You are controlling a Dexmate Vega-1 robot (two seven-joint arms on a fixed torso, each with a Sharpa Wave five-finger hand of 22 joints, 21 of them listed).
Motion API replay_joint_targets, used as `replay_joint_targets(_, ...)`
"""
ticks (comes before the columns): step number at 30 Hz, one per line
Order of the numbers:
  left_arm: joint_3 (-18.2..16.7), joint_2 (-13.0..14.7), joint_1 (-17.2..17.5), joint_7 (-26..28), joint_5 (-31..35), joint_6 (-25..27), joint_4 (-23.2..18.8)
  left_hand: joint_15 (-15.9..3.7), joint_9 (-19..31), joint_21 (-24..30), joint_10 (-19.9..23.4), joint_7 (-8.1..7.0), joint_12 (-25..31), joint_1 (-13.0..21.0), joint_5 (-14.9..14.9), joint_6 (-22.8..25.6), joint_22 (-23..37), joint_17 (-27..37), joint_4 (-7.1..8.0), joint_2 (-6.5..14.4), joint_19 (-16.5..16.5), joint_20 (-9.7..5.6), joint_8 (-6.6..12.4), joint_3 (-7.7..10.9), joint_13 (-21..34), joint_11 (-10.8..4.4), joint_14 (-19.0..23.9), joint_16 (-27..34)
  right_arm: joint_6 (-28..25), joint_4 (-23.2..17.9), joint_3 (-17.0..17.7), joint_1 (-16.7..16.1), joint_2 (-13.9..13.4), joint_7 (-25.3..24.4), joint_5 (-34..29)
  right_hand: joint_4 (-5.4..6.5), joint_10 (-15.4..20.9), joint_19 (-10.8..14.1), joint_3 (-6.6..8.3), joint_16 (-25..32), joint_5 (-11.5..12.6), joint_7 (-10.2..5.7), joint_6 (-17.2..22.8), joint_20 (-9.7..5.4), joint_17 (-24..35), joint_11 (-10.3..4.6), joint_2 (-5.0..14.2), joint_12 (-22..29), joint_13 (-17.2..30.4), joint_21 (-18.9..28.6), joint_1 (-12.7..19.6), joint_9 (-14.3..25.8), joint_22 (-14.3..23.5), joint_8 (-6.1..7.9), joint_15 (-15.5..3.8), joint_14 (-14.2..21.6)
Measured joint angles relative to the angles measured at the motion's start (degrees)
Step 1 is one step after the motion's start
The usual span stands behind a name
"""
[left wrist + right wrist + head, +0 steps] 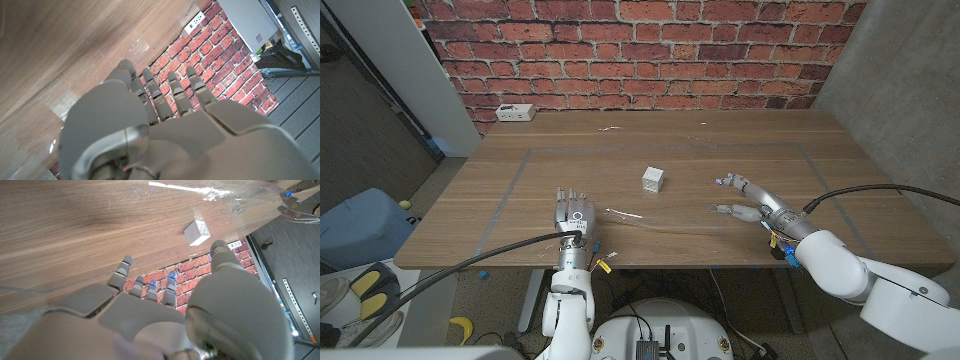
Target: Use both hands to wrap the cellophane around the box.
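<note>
One small white box (653, 180) sits alone near the middle of the wooden desk (760, 135), unwrapped, with a sheet of clear cellophane (660, 222) lying flat just in front of it, toward the robot. The film is hard to make out; glints along its creases mark it, and its long axis appears to run side to side across the desk, spanning the gap between the two hands. From the box, the left hand (574, 211) lies at about eight o'clock, fingers together and pointing toward the brick wall (640, 50), closed, most likely on the cellophane's left end. The right hand (748, 199) lies at about four o'clock, fingers spread and aimed leftward, released; its fingertips do not touch the film's right edge. Both hands stand at similar range from the box, the right slightly nearer. Judging by this layout, wrapping has not begun: the right hand would still need to catch its own end of the sheet before drawing it up over the box. A white power strip (515, 113) rests at the desk's far left corner.
</note>
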Motion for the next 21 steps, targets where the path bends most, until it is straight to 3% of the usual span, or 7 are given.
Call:
replay_joint_targets(7,0.84,0.35,-0.8,1.94,-0.85,0.92,0.21,0.0,0.41,-0.22,0.0,0.21,-0.01,0.0,0.0,-0.21,0.0,0.0,0.02,-0.01,0.0,0.0,0.48,0.34,0.29,0.0,0.0,0.0,-10.03,-3.09,-6.74,7.82,-1.97,4.58,-1.49,-0.65,-2.2,-2.1,0.65,0.0,0.0,-2.25,1.89,0.07,0.01,-0.43,0.77,0.0,0.0,-0.23,3.23,0.0,0.0,0.75,0.43,-2.68)
replay_joint_targets(10,1.02,0.37,-1.01,3.17,-1.59,1.47,0.29,0.0,0.47,-0.22,0.32,0.24,0.0,0.0,-0.01,-0.24,0.0,0.0,0.03,-0.01,0.0,0.0,0.5,0.62,0.3,-0.32,0.0,0.0,-16.45,-4.07,-11.49,12.87,-2.54,7.72,-2.75,-0.88,-2.83,-3.57,0.88,0.0,0.0,-3.43,3.1,0.11,0.01,-0.43,1.15,0.0,0.0,-0.23,4.27,0.0,-0.12,1.12,0.73,-3.81)
replay_joint_targets(14,1.21,0.3,-1.33,4.53,-2.49,2.25,0.52,0.0,0.53,-0.22,0.32,0.33,-0.35,0.0,-0.22,-0.33,-0.01,0.0,0.11,-0.02,0.0,0.0,0.69,1.17,0.29,-0.32,0.0,0.0,-22.24,-4.93,-16.61,18.52,-2.85,10.85,-3.65,-0.66,-3.54,-5.07,1.11,-0.23,0.0,-3.13,4.68,0.8,0.01,-0.32,0.87,0.0,0.0,-0.41,5.27,0.01,-0.14,1.56,1.14,-5.23)
replay_joint_targets(16,1.31,0.18,-1.52,5.47,-3.1,2.75,0.69,0.0,0.54,-0.22,0.84,0.42,-0.44,0.0,-0.23,-0.42,-0.01,0.0,-0.08,-0.02,0.0,0.0,1.02,1.51,0.29,-0.24,0.0,0.0,-26.02,-5.38,-20.23,22.88,-2.95,13.02,-4.14,-0.66,-3.85,-5.53,1.11,-0.23,0.0,-2.52,5.33,1.13,-0.22,-0.2,0.89,0.0,0.0,-0.61,5.31,0.01,-0.14,1.68,1.24,-5.32)
replay_joint_targets(17,1.34,0.14,-1.57,5.58,-3.18,2.81,0.73,0.0,0.54,-0.22,0.93,0.43,-0.44,0.0,-0.3,-0.43,-0.01,-0.01,-0.14,-0.02,0.0,0.0,1.02,1.56,0.3,-0.32,0.0,0.0,-26.64,-5.39,-20.36,23.03,-2.95,13.34,-4.22,-0.64,-3.85,-5.68,1.09,-0.23,0.0,-2.62,6.44,1.0,-0.26,-0.2,0.65,0.19,0.0,-0.61,5.55,0.01,-0.14,2.1,1.24,-5.33)
replay_joint_targets(19,1.44,0.1,-1.76,6.75,-4.15,3.35,0.83,0.0,0.55,-0.22,0.93,0.43,-0.44,0.0,-0.33,-0.43,-0.01,-0.01,-0.31,-0.03,-0.02,-0.01,1.02,1.74,0.52,-0.32,0.0,0.0,-29.41,-5.66,-23.48,26.63,-3.01,14.59,-4.68,-0.41,-3.14,-5.48,0.85,0.28,0.14,-2.51,9.25,0.83,-0.26,-0.41,0.22,0.88,0.0,-0.16,6.01,0.11,-0.14,3.0,1.23,-5.31)
replay_joint_targets(21,1.55,0.15,-1.89,7.47,-4.8,3.57,0.85,0.0,0.56,-0.22,1.16,0.43,-0.44,0.0,-0.33,-0.43,-0.01,-0.01,-0.37,-0.03,-0.23,-0.22,1.03,1.8,0.53,-0.09,0.0,0.0,-31.05,-5.82,-25.65,28.84,-3.02,15.02,-5.23,-0.39,-0.39,-3.57,0.88,1.1,0.65,-2.41,13.84,-0.13,-0.26,-1.04,0.69,1.7,-0.11,0.57,8.04,0.17,-0.13,4.29,0.09,-3.69)
